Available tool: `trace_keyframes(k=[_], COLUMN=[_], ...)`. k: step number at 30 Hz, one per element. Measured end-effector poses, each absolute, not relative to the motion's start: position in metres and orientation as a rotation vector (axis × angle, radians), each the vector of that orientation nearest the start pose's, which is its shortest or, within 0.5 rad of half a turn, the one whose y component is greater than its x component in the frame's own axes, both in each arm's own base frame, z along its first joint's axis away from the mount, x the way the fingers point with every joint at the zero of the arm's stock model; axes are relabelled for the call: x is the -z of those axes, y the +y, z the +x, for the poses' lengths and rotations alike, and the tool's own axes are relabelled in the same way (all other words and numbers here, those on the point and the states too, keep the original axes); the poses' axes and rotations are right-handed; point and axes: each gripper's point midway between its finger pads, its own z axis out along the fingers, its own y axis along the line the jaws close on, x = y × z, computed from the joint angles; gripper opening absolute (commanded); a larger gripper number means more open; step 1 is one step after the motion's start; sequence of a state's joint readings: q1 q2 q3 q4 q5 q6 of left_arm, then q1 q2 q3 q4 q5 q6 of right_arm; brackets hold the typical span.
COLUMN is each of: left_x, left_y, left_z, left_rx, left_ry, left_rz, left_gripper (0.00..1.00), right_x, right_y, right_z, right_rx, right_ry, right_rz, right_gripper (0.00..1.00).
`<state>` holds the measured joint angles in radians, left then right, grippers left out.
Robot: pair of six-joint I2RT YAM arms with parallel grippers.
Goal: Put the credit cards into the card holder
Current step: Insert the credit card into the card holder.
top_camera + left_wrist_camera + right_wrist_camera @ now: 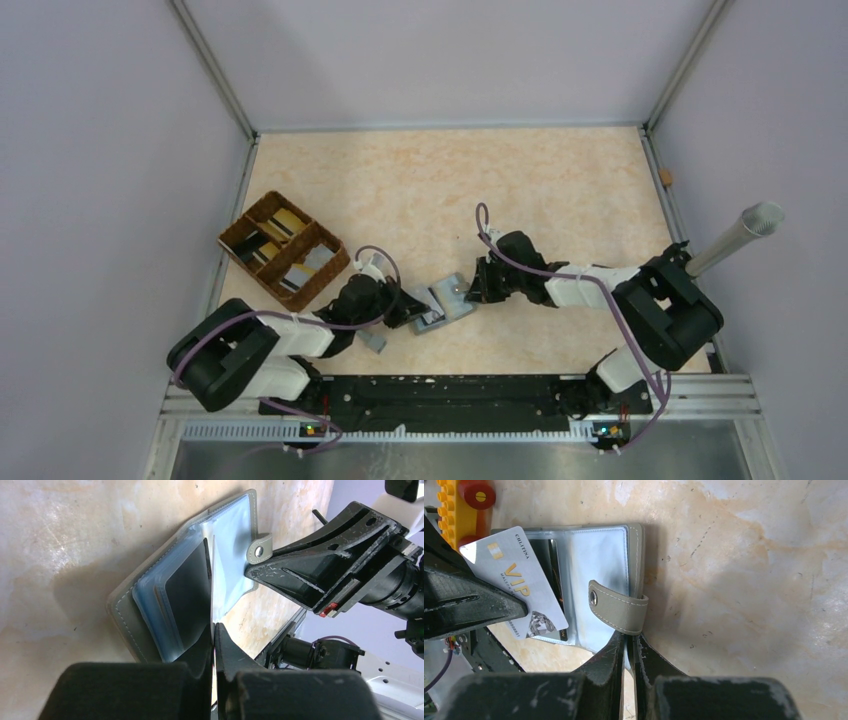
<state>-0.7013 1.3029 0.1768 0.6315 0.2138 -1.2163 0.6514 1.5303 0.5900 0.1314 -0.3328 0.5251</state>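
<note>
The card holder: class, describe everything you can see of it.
The card holder lies open on the marbled table, a grey, stitched, leather-like cover with clear blue-grey sleeves and a snap strap. A dark card sits in one pocket. The right gripper pinches its edge by the strap; the left gripper holds a white VIP card at its sleeves.

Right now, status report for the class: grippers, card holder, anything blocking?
Left gripper shut on VIP card, over the open card holder. Right gripper shut on holder's edge by its strap. Toy brick alongside, not blocking.
</note>
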Motion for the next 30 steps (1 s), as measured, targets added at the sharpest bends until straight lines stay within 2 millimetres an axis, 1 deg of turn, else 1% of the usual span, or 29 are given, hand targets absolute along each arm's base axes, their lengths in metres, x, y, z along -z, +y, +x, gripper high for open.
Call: trace_keyframes(k=[8,18,30], left_x=[-0.038,-0.034,-0.032], left_y=[-0.265,-0.276,-0.283], left_z=[0.19,0.186,0.189], left_rx=[1.319,1.381,1.442], left_ry=[2.34,2.347,2.328], left_rz=[-0.486,-0.499,-0.529], left_gripper=[0.0,0.0,0.0], right_x=[-0.021,-0.021,-0.021], right_y=[0.266,0.266,0.265], right_z=[0.221,0.221,0.221], right_rx=[-0.917,-0.916,-0.915], right_ry=[2.518,2.522,2.523], right_rz=[-0.326,-0.316,-0.315], right_gripper=[0.0,0.0,0.0])
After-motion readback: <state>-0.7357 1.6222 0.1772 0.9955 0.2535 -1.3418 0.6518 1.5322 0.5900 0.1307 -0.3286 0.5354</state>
